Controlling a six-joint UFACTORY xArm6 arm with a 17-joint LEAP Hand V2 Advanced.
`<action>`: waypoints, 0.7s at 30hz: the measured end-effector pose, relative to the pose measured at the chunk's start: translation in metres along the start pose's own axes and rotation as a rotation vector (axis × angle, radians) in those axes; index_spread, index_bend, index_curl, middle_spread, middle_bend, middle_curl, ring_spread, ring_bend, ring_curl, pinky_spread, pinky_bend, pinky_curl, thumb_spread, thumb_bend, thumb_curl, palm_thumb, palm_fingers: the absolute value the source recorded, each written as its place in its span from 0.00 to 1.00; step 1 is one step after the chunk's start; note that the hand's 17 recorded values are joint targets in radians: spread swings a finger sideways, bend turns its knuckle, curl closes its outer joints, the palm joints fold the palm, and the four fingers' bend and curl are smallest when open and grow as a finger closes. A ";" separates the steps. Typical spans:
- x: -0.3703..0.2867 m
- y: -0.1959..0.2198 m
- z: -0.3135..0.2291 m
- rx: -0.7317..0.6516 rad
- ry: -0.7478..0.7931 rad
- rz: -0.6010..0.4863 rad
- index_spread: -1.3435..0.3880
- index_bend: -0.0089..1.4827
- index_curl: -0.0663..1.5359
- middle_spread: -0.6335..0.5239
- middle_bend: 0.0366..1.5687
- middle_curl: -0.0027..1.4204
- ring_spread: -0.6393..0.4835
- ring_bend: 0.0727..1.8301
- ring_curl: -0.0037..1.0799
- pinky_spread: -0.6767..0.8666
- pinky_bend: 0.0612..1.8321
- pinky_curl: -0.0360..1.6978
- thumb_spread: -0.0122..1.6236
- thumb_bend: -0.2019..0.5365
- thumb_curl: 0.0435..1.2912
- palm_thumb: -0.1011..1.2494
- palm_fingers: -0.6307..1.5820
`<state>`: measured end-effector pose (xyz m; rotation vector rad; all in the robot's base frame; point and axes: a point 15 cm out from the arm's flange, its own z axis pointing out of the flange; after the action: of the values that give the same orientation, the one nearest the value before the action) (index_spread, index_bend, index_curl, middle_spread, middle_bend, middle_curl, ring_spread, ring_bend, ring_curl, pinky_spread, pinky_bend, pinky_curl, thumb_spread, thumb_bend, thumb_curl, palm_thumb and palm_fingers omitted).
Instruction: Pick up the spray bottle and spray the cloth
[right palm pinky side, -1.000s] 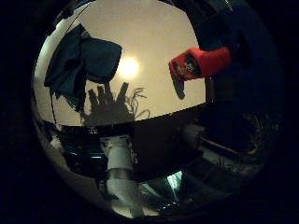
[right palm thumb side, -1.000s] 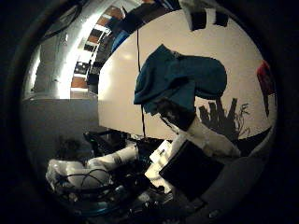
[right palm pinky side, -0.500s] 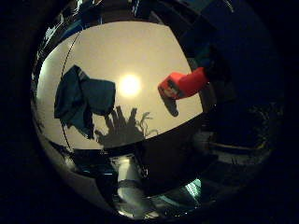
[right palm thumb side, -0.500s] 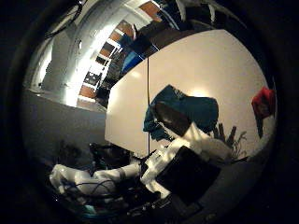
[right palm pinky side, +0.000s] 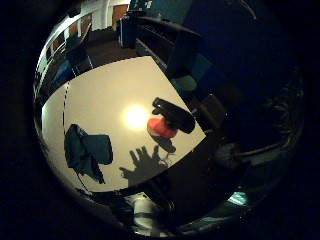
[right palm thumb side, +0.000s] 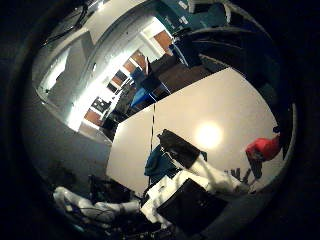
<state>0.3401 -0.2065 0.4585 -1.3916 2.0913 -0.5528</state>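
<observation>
The hand (right palm thumb side: 200, 172) hung well above the counter (right palm pinky side: 105, 95), holding nothing — its shadow (right palm pinky side: 145, 165) on the pale top showed the fingers spread and straight. A red spray bottle (right palm pinky side: 161, 127) lay on the counter near one edge, with its dark spray head in front of it in the little-finger view. What the bottle held could not be told. A dark blue cloth (right palm pinky side: 86, 152) lay crumpled on the same counter, well apart from the bottle. Between the two sat a bright round glare of light (right palm pinky side: 135, 116) — just beside the bottle. The shadow fell between cloth and bottle, touching neither.
</observation>
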 end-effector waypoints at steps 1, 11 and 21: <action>0.011 -0.004 -0.002 0.012 0.000 0.020 0.61 0.11 0.22 0.53 0.22 0.30 0.69 0.29 0.23 0.70 0.23 0.17 0.67 0.24 0.22 0.46 0.41; 0.098 -0.008 -0.010 0.021 -0.041 0.188 0.62 0.11 0.22 0.54 0.24 0.29 0.70 0.30 0.23 0.70 0.23 0.17 0.66 0.24 0.21 0.45 0.41; 0.185 0.041 0.005 -0.031 -0.104 0.325 0.64 0.12 0.23 0.56 0.23 0.28 0.72 0.28 0.22 0.70 0.24 0.16 0.67 0.24 0.21 0.45 0.40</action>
<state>0.2588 -0.3625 0.3875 -1.0414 2.1871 -0.3092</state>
